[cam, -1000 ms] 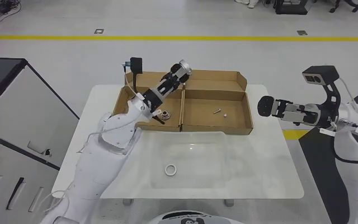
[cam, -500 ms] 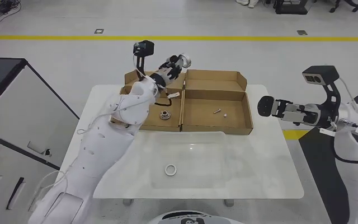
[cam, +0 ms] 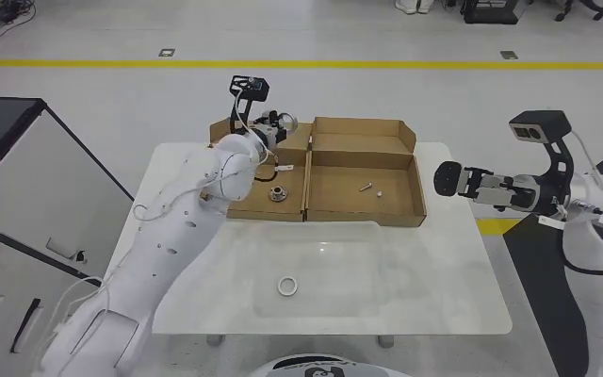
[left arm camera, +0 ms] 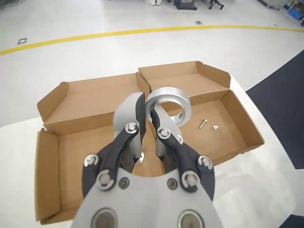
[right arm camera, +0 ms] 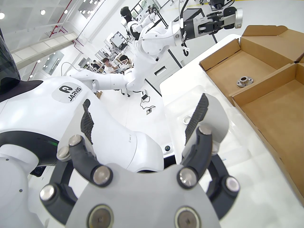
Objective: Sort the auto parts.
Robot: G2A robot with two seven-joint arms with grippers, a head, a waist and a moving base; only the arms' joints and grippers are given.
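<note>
Left gripper (left arm camera: 147, 117) clamped on a metal ring (left arm camera: 184, 112), poised above the cardboard box's (left arm camera: 95, 93) far flap at the table's (cam: 424, 283) 11 o'clock, right gripper (right arm camera: 144, 110) spread wide off the 3 o'clock edge.

Two open cardboard boxes (cam: 294, 188) (cam: 339, 193), one large metal ring (left arm camera: 184, 112), one flanged hub (cam: 278, 194), one bolt (cam: 365, 187), one tiny metal piece (cam: 378, 193), one white ring (cam: 287, 285), one table (cam: 424, 283).

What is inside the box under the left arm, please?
A flanged metal hub lies on the box's floor. The left arm covers part of that floor from above, so anything there is hidden. The ring is in the left gripper, not the box.
</note>
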